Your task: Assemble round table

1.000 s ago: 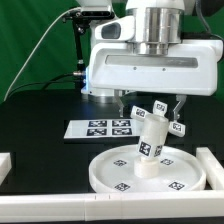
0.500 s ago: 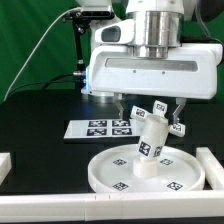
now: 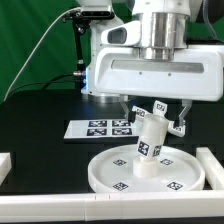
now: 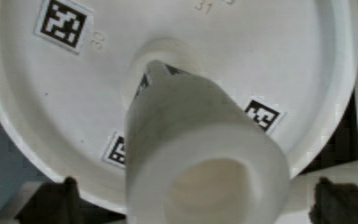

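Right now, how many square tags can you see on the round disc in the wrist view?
3 on the disc: the first tag lies apart from the leg; the second tag and the third tag flank it. The leg may hide others.

White tagged disc (image 3: 106, 170) lying flat, short leg (image 3: 150, 141) tilted at its centre

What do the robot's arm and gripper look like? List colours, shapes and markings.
The arm is white with a silvery-grey cylindrical wrist section. The gripper has a wide, boxy white body with rounded corners and two thin grey fingers. No markings are legible.
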You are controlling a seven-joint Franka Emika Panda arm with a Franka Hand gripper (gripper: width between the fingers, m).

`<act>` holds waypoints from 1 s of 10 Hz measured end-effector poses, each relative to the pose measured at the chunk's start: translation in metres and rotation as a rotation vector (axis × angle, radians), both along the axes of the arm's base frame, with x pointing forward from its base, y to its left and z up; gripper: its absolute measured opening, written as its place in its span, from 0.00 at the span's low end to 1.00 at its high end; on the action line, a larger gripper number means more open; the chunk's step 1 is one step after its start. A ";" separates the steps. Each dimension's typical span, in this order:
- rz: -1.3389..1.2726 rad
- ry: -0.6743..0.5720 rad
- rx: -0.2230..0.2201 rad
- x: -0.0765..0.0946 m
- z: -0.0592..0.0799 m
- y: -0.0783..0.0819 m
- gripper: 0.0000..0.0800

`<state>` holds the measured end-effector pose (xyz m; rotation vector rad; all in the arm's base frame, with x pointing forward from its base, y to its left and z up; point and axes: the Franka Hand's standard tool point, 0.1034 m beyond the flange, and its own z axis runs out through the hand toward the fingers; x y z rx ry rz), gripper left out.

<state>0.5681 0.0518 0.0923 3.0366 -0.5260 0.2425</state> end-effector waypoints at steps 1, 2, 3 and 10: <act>0.000 0.002 -0.004 -0.003 -0.003 -0.003 0.81; 0.002 0.012 -0.010 -0.008 -0.007 -0.012 0.81; 0.000 0.016 -0.010 -0.009 -0.008 -0.013 0.81; -0.369 -0.015 0.046 -0.009 -0.009 -0.011 0.51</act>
